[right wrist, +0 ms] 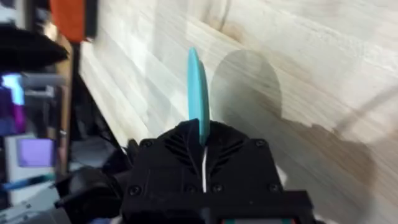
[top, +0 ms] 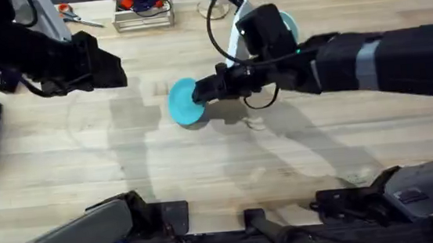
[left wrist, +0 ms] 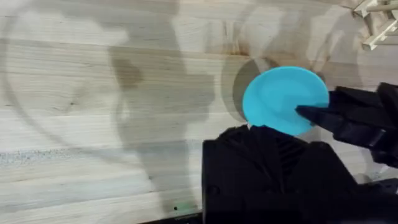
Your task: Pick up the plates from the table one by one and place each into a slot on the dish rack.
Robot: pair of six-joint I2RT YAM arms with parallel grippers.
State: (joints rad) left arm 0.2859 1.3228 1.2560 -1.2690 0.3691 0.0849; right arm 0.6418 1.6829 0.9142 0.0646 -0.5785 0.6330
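Right hand (top: 201, 93) is clenched on the rim of a small round flat turquoise-blue plate (top: 185, 102), near centre of the overhead frame, above the light-wood plank bench (top: 204, 162). Plate sticks out left of the fingertips; in the right wrist view the plate (right wrist: 196, 93) stands edge-on, thin and upright, rising from betw. the black fingers, w/ its shadow on the planks behind, so it looks lifted off the bench. Right arm reaches across from the right edge, forearm roughly level, wrist rolled so the plate's face is turned mostly upward. Dish rack isn't clearly readable in the overhead view; pale wooden pegs (left wrist: 376, 25) show in the upper right corner of the left wrist view, prob. the rack. Left hand (top: 106, 68) hangs in the upper left of the overhead frame, well apart from the plate; can't tell its state.
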